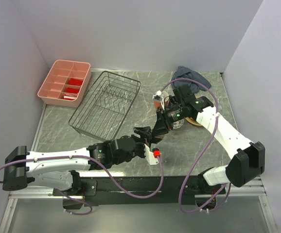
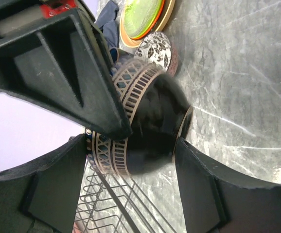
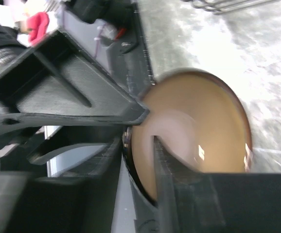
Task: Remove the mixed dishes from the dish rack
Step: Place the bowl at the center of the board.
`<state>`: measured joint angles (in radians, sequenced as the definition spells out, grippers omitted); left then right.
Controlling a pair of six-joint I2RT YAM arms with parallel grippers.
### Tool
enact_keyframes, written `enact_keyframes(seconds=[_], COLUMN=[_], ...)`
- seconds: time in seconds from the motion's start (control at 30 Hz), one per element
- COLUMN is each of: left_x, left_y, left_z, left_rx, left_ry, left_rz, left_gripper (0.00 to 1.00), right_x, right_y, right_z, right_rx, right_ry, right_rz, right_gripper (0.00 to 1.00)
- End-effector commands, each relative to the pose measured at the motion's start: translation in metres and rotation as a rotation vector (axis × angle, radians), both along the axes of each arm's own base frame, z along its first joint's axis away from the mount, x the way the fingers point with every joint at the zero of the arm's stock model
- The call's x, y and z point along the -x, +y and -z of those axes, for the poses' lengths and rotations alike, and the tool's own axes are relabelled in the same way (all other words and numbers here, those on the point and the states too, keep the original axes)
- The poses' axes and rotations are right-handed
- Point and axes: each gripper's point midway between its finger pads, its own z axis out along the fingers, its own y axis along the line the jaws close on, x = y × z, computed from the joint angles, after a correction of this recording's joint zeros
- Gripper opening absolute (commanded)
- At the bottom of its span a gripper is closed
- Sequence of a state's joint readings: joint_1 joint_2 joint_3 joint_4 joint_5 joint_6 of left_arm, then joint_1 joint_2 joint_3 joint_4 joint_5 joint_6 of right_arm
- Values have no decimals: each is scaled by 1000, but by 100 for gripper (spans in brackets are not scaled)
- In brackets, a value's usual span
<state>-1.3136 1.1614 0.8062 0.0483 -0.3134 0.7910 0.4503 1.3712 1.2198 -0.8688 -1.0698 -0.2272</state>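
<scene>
The dark brown bowl (image 2: 152,114), with a tan patterned band outside and a tan inside (image 3: 199,126), hangs above the table between both grippers. My left gripper (image 2: 131,143) (image 1: 148,132) is shut across its width. My right gripper (image 3: 140,145) (image 1: 161,127) pinches its rim, one finger (image 3: 167,170) inside and the other outside. The black wire dish rack (image 1: 106,104) (image 2: 116,208) stands to the left with no dishes showing in it. A lime green plate (image 2: 140,17) lies on a tan-yellow plate (image 2: 167,14), beside a flower-patterned bowl (image 2: 156,48).
A pink compartment tray (image 1: 65,82) sits at the back left next to the rack. A blue-grey cloth (image 1: 189,75) lies at the back right, behind the unloaded dishes (image 1: 194,120). Grey walls close in the table on three sides.
</scene>
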Motion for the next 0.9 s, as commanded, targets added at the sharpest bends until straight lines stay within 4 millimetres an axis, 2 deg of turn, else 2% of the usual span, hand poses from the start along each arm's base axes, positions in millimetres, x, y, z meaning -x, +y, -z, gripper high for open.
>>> enact_keyframes(seconds=[0.0,0.03,0.07,0.1,0.23,0.27,0.33,0.37,0.47,0.53,0.7,0.73,0.77,0.83,0.87], left_x=[-9,-9,-9,-8,-10,-11,-14,-16,-24,-33,-58,-61,-70,-77,-88], left_y=[-4,-4,-4,-3,1,3,7,10,19,27,56,60,73,83,99], left_z=[-41,-41,-40,-38,-33,-31,-28,-26,-17,-13,-3,-1,0,2,0], left_rx=[147,149,151,149,161,167,189,202,235,257,367,415,443,524,567], left_ry=[-60,-59,-54,-49,-32,-26,-17,-3,49,85,242,296,318,399,414], left_rz=[-44,-43,-44,-45,-70,-88,-116,-143,-200,-241,-370,-400,-446,-499,-556], left_gripper=[33,34,34,35,44,53,65,78,96,99,99,99,99,99,99], right_x=[10,11,11,10,8,7,2,-1,-11,-20,-48,-62,-67,-80,-90], right_y=[6,6,6,6,5,5,3,4,2,-2,-12,-17,-20,-26,-34], right_z=[-14,-13,-13,-13,-14,-14,-14,-14,-14,-13,-15,-14,-11,-15,-9], right_rx=[-37,-34,-31,-30,-21,-15,5,9,36,72,136,168,186,200,246], right_ry=[8,13,10,5,-10,-14,-37,-44,-79,-112,-204,-252,-257,-304,-333], right_rz=[-58,-61,-62,-63,-62,-53,-30,-17,35,89,254,316,357,437,502], right_gripper=[24,19,7,0,0,0,0,0,0,0,0,0,0,0,0])
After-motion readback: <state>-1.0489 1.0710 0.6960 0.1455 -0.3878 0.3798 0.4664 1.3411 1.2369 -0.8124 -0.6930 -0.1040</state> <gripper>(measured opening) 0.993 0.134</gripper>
